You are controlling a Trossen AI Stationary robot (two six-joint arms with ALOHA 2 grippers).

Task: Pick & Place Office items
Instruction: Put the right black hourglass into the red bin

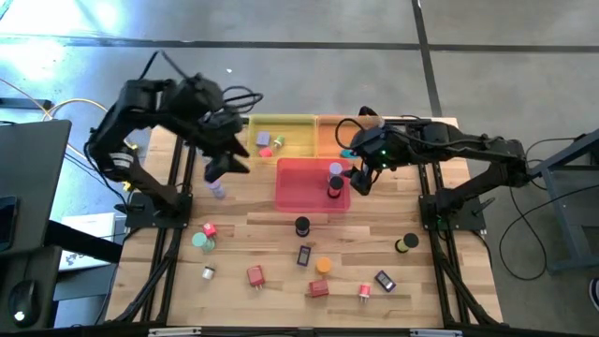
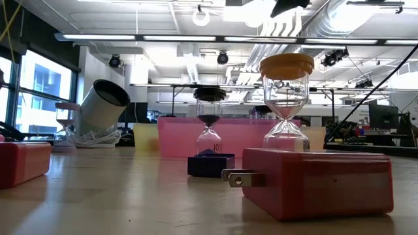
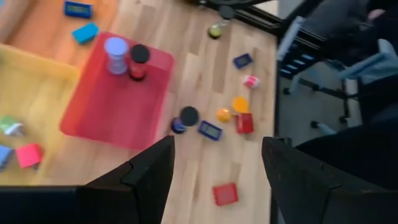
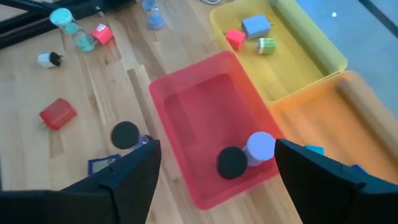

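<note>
Small office items lie scattered on the wooden table: a black-capped timer [image 1: 301, 226], a teal one [image 1: 201, 241], red blocks [image 1: 255, 274], an orange-capped timer [image 1: 323, 266] and a blue rectangular piece [image 1: 385, 280]. A lilac-capped timer [image 4: 260, 147] and a black-capped one [image 4: 232, 162] stand upright in the pink tray [image 1: 299, 192]. The yellow tray [image 1: 298, 124] holds a pink block [image 4: 234, 38], a grey-blue block [image 4: 255, 25] and a green piece [image 4: 266, 43]. My left gripper [image 1: 225, 159] hangs open above the table left of the trays. My right gripper [image 1: 360, 176] hangs open over the pink tray's right edge.
An orange tray [image 1: 329, 136] stands to the right of the yellow tray, with blue pieces [image 3: 84, 32] in it. A lilac timer [image 1: 217, 190] stands near the left arm's base frame. Bare wood lies between the trays and the scattered items in the table's near half.
</note>
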